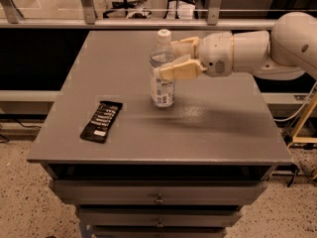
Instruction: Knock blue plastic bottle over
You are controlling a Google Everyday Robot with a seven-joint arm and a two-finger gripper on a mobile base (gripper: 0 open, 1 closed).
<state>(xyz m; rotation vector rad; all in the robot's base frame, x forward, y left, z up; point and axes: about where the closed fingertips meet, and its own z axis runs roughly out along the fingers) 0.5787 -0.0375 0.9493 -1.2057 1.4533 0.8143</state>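
Observation:
The blue plastic bottle (162, 86) stands upright near the middle of the grey table (208, 133). It is clear and bluish, with a white cap and a printed label. My gripper (168, 59) reaches in from the right at the height of the bottle's upper half. It is half open and closing. The near finger (179, 70) lies across the front of the bottle below its shoulder. The far finger (184, 45) sits beside the bottle's neck on the right. The white arm (257, 51) extends off to the right.
A flat black packet (101, 121) lies on the table's left front part. Drawers (158, 198) run below the table's front edge. A rail and glass partition (148, 23) stand behind the table. No sponge is in view.

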